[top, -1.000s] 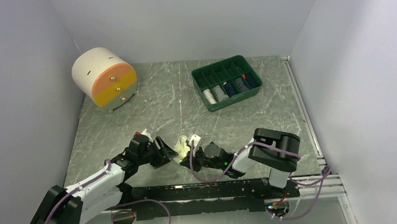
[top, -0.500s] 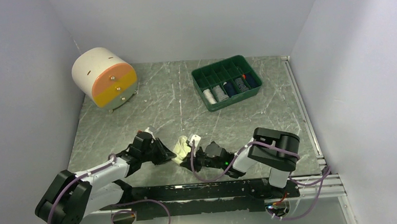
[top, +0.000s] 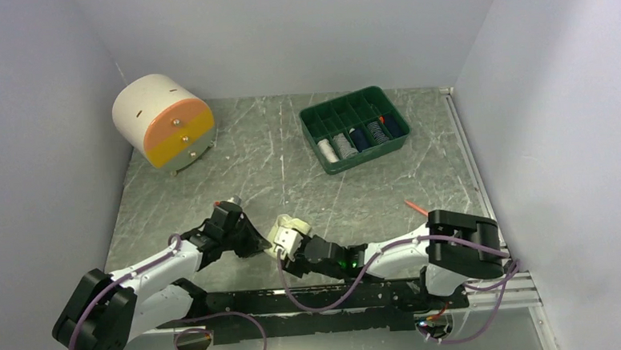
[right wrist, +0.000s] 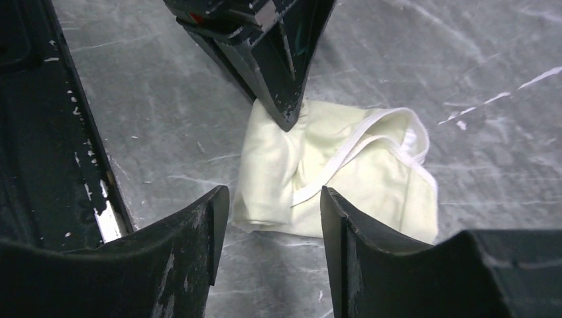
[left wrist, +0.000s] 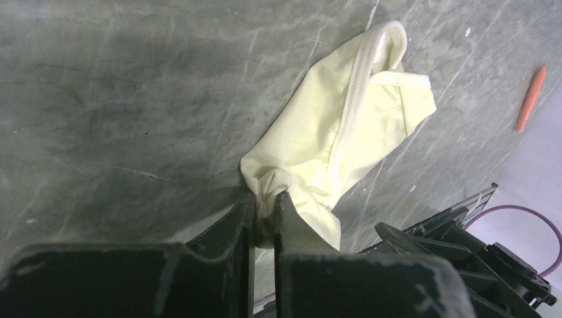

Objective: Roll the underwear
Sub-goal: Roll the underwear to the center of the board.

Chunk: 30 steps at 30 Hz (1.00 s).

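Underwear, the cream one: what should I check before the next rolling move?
1. Hold: left gripper shut on a corner of the underwear: ok.
2. Readiness: right gripper open, facing the cloth's free edge: ok.
3. Roll formed: not ok; the cloth lies loosely folded and flat.
4. Clearance: orange stick lies apart from the cloth: ok.
5. Height of the right gripper over the table: a few centimetres.
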{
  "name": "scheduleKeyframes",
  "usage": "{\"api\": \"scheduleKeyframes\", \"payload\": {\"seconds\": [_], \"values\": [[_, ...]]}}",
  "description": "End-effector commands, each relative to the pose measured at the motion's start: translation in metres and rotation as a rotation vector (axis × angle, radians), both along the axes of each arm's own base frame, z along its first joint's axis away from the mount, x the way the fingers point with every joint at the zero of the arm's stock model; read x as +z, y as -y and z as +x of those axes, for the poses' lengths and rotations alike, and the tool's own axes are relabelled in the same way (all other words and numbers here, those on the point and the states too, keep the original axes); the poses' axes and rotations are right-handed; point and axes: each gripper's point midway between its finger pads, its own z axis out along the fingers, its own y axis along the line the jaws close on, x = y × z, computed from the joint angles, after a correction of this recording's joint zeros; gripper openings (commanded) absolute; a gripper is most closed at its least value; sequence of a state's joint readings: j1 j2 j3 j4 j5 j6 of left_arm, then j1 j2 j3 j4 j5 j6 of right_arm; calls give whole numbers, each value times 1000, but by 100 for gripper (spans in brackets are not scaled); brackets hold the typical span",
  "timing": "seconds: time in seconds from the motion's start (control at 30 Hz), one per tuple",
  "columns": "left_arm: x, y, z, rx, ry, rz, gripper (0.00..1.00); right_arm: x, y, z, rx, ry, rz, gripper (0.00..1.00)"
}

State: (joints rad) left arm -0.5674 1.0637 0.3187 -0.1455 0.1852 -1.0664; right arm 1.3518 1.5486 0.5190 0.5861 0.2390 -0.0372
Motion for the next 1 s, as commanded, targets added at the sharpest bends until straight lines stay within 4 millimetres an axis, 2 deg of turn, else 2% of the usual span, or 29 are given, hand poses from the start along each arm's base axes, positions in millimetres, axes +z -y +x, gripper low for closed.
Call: {"api": "scheduleKeyframes", "payload": {"seconds": [0.0,0.17,0.3,0.37,0.47,0.57,0.7,0.8,0.87,0.97], "values": [[-18,-20,-17,6,-73,120,6,21,-7,12,-17,148,-43,56],[-16,-18,-18,4,-78,121,6,22,-33,-5,40,114,4,56],[-17,-16,-19,3,-86,117,6,11,-45,-13,56,107,-14,54],[-18,-15,-21,1,-90,106,6,-4,-43,-10,25,103,-45,51],[-19,-14,-23,3,-93,90,7,-29,-29,0,-40,118,-110,43],[-19,-16,-25,1,-92,99,7,-46,-16,2,-67,124,-153,31],[-18,-18,-25,7,-90,102,7,-51,-6,2,-78,131,-164,15],[-15,-14,-24,7,-79,72,9,-55,-4,-3,-73,71,-141,6],[-14,-13,-24,22,-75,53,14,-58,-7,-12,-29,-2,-104,1],[-10,-15,-22,34,-56,48,27,-58,-12,-23,9,-116,-45,0]]}}
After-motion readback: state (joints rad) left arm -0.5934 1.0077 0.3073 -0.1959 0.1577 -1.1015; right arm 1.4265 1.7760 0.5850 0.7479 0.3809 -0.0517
